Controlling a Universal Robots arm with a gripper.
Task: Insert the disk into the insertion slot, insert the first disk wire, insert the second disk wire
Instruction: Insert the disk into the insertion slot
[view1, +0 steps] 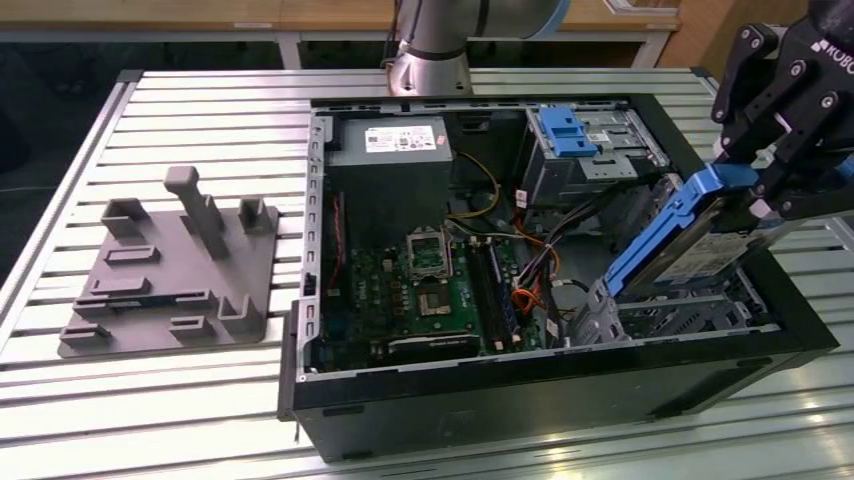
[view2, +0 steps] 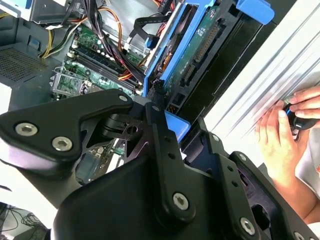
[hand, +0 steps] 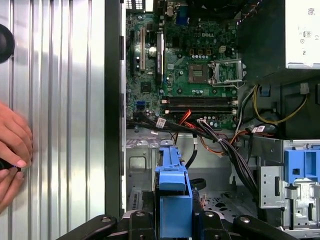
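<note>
My gripper (view1: 763, 192) is shut on the upper end of the disk (view1: 683, 240), a silver drive in a bright blue carrier. The disk hangs tilted, its lower end down at the mouth of the insertion slot (view1: 667, 312), the perforated silver cage in the case's near corner on the exterior view's right. In the first wrist view the carrier's blue edge (hand: 172, 192) runs between my black fingers (hand: 137, 220), with the cage's sheet metal (hand: 140, 162) beneath. The second wrist view shows the disk's green circuit side (view2: 200, 45) inside the blue frame (view2: 167, 65).
The open computer case (view1: 534, 385) lies on a slatted metal table (view1: 200, 110). A taller cage with a blue latch (view1: 571, 130) stands behind. Loose orange and black wires (view1: 531, 272) cross the motherboard (view1: 400, 280). A grey fixture (view1: 167, 270) sits to the left. A person's hand (view2: 282, 132) rests on the table beside the case.
</note>
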